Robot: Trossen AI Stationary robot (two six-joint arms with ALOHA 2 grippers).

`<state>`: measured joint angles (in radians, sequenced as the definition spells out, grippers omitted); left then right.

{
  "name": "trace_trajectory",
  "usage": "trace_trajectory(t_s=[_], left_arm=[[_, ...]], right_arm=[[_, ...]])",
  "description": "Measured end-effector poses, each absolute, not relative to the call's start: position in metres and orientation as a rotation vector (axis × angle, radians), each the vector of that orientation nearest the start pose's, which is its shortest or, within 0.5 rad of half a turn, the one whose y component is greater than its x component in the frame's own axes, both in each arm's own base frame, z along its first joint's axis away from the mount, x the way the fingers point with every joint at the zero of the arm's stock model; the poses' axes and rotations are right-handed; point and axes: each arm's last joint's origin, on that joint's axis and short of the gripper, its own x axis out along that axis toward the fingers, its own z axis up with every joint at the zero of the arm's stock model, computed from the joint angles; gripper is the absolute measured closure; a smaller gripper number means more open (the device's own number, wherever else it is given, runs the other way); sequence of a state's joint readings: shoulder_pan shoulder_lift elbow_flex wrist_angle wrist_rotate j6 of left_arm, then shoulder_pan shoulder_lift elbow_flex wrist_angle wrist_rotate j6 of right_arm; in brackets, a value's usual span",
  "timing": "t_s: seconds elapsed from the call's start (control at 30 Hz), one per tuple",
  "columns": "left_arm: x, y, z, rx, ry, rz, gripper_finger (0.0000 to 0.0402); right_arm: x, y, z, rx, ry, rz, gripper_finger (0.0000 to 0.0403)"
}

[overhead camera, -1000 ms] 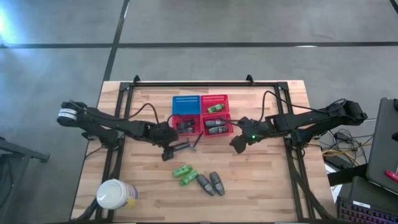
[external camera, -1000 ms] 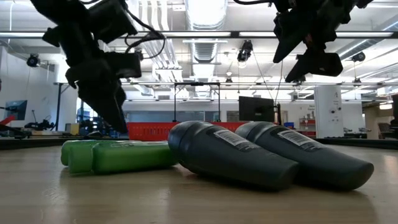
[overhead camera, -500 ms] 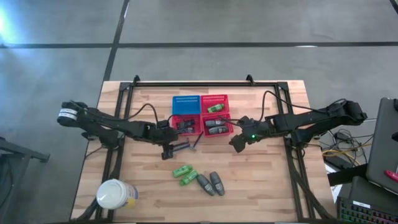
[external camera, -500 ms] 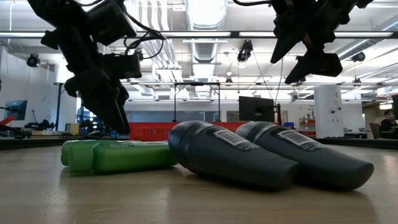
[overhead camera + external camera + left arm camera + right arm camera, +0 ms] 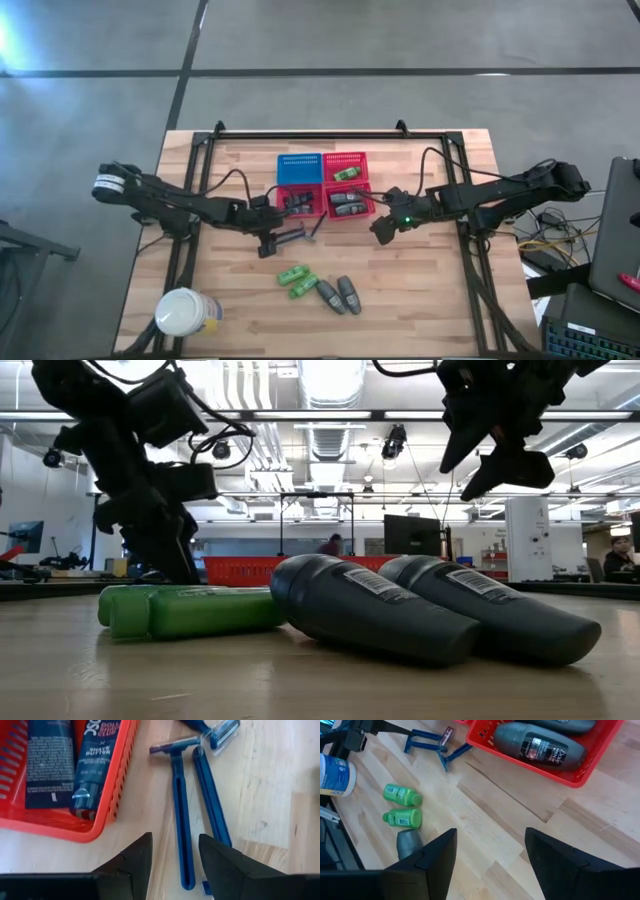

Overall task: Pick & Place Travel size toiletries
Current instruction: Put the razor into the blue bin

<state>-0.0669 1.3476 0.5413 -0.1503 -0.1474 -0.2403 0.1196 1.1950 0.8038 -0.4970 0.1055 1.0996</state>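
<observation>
Two bright green bottles (image 5: 297, 280) and two grey rounded bottles (image 5: 338, 295) lie on their sides on the table near its near edge; all show close up in the low view, green (image 5: 190, 610) and grey (image 5: 370, 605). More grey bottles (image 5: 540, 747) lie in a red basket (image 5: 350, 203), and flat black tubes (image 5: 50, 760) lie in another red basket (image 5: 298, 201). My left gripper (image 5: 175, 857) is open, low over blue razors (image 5: 182, 820) beside that basket, its fingers on either side of one handle. My right gripper (image 5: 492, 850) hangs open in the air right of the baskets (image 5: 382, 230).
A blue basket (image 5: 300, 167) and a further red basket (image 5: 345, 166) holding a green bottle stand behind the two red ones. The large white jar (image 5: 185, 312) stands at the near left corner. Bare wood lies right of the grey bottles.
My left gripper has shifted a little toward the table's left edge and slightly lower over the razors, staying open. The right arm and the bottles have kept still.
</observation>
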Motion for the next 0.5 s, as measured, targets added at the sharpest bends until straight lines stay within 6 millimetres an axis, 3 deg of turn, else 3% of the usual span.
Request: trace_trajectory(t_s=[0.5], left_arm=[[0.219, -0.01, 0.131, -0.141, 0.91, 0.202, 0.0236]], right_arm=[[0.232, 0.025, 0.236, 0.922, 0.789, -0.47, 0.0157]])
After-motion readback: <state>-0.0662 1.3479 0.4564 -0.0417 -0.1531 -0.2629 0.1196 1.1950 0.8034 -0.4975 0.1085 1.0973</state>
